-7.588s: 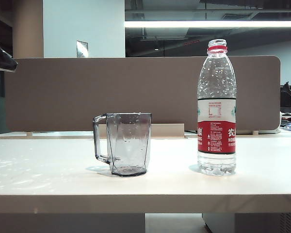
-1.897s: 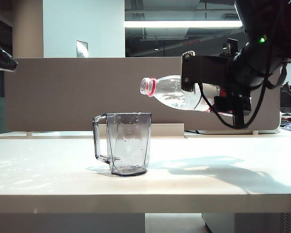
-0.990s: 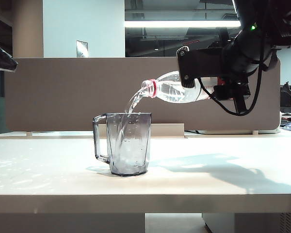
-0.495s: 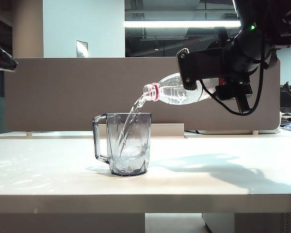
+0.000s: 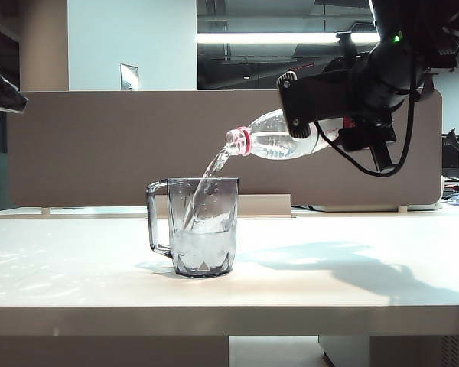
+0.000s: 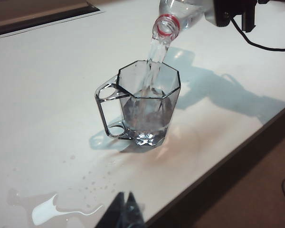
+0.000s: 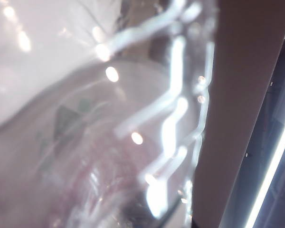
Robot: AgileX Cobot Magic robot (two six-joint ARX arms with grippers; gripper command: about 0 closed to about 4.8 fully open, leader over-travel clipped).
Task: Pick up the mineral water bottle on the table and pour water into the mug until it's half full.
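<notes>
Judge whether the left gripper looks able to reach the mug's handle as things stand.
Probably yes: the left gripper looks shut and sits apart from the mug, whose handle faces bare table; the right gripper pours above.

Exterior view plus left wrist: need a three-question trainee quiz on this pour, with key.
1. True or false: the clear plastic mineral water bottle rests its mouth on the rim of the grey-tinted faceted mug.
2. Which end effector holds the bottle? A) left B) right
3. Fill in: near the left end effector, a ___ of water lies on the white table.

Key: 1 false, it pours from above; 2 B; 3 puddle.
</notes>
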